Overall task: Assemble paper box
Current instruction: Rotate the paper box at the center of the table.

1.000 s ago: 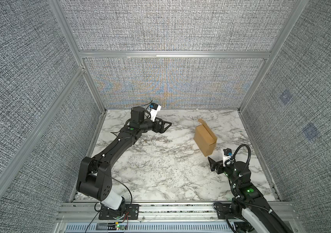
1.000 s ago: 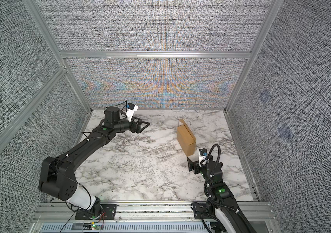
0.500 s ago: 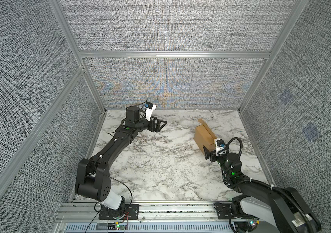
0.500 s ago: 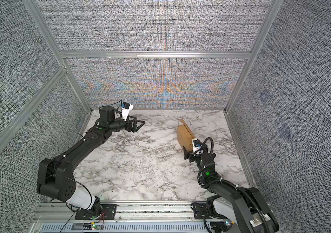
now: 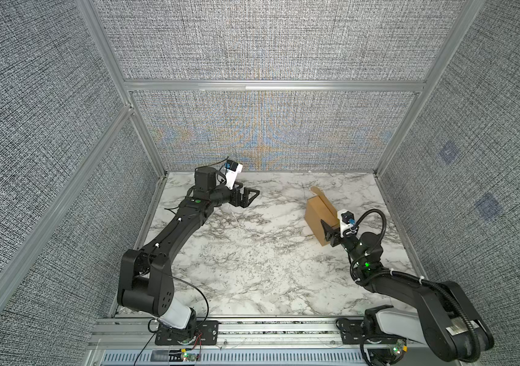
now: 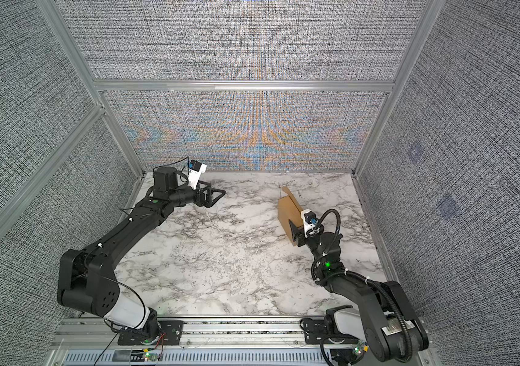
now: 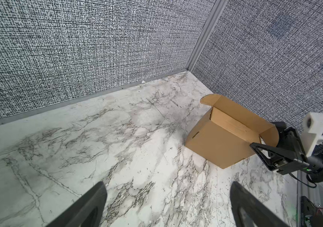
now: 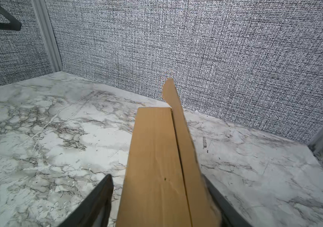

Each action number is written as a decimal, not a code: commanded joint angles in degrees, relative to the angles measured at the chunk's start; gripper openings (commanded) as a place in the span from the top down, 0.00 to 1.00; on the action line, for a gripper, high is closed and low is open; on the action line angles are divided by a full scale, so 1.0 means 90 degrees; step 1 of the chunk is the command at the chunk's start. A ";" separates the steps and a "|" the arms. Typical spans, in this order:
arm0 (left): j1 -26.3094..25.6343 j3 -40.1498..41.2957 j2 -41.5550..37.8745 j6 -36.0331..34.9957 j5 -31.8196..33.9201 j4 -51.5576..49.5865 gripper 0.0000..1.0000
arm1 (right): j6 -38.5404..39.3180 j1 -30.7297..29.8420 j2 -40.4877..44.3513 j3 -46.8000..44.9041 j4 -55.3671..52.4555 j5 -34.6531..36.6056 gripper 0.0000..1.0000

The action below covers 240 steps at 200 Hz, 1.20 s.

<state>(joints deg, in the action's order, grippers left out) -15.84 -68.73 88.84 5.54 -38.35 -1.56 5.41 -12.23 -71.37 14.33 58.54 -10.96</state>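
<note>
Right wrist view: your right tool [image 8: 156, 177] has advanced to straddle the tan corrugated cardboard box [image 8: 152, 137], jaws narrowing, apparently not yet clamped; left tool [image 5: 250, 197], wide open, stands well apart. Grip comes next.

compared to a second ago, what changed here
The right arm reached forward to the box; its jaws now straddle the box's near end, one side not yet touching. The box stayed put. The left arm barely shifted, jaws open.
</note>
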 commanded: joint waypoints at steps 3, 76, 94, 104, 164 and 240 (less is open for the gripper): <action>0.0074 0.0024 -0.0090 -0.0175 -0.0113 0.0073 0.01 | 0.0102 0.0014 -0.0028 0.0068 -0.0026 -0.0516 0.40; 0.0540 -0.0098 -0.0242 -0.0632 -0.0160 -0.0248 0.01 | -0.0031 -0.0035 -0.0075 0.0422 -0.0064 -0.2023 0.53; 0.0728 -0.0213 -0.0295 -0.1011 -0.0221 -0.0490 0.01 | -0.0110 -0.0178 -0.0245 0.0682 -0.0060 -0.2718 0.55; 0.0851 -0.0265 -0.0338 -0.1212 -0.0294 -0.0613 0.01 | -0.0157 -0.0268 -0.0421 0.0840 -0.0005 -0.3201 0.55; 0.1075 -0.0897 -0.0497 -0.3290 -0.0744 -0.2168 0.00 | -0.0729 -0.0785 -0.1983 0.1739 0.0940 -0.4920 0.59; 0.0730 -0.1096 -0.0383 -0.5339 -0.1429 -0.3739 0.01 | -0.0084 -0.1033 -0.2800 0.2500 0.0236 -0.5509 0.57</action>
<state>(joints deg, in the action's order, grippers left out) -7.40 -78.72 84.82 -33.85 -48.99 -29.04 1.96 -21.15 -96.12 36.27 62.11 -58.72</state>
